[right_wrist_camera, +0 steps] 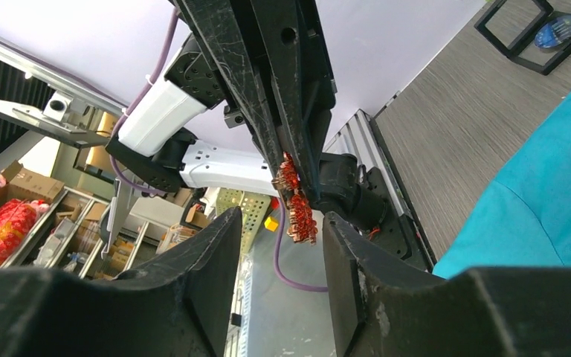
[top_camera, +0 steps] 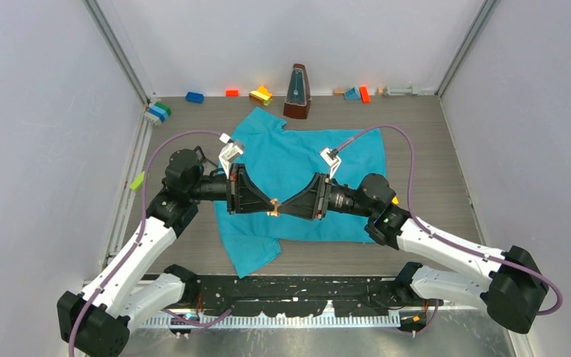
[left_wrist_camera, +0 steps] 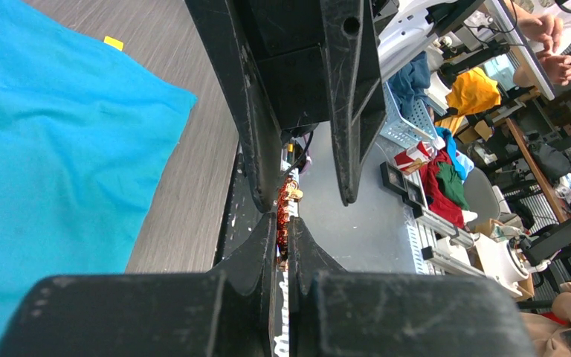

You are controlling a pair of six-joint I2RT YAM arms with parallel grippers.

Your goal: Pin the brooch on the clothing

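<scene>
Left end effector [left_wrist_camera: 283, 256] grips the brooch [left_wrist_camera: 283, 223]; right end effector [right_wrist_camera: 281, 217] straddles it, jaws apart (clasp-opening, probably). Next, it must pinch the pin precisely, with the clothing [top_camera: 290, 160] waiting beneath both.

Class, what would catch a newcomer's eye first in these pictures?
Over the middle of the teal shirt, the left hand and right hand meet tip to tip. The left pinches a small coppery brooch; the right is open around it. A metronome stands behind the shirt.
</scene>
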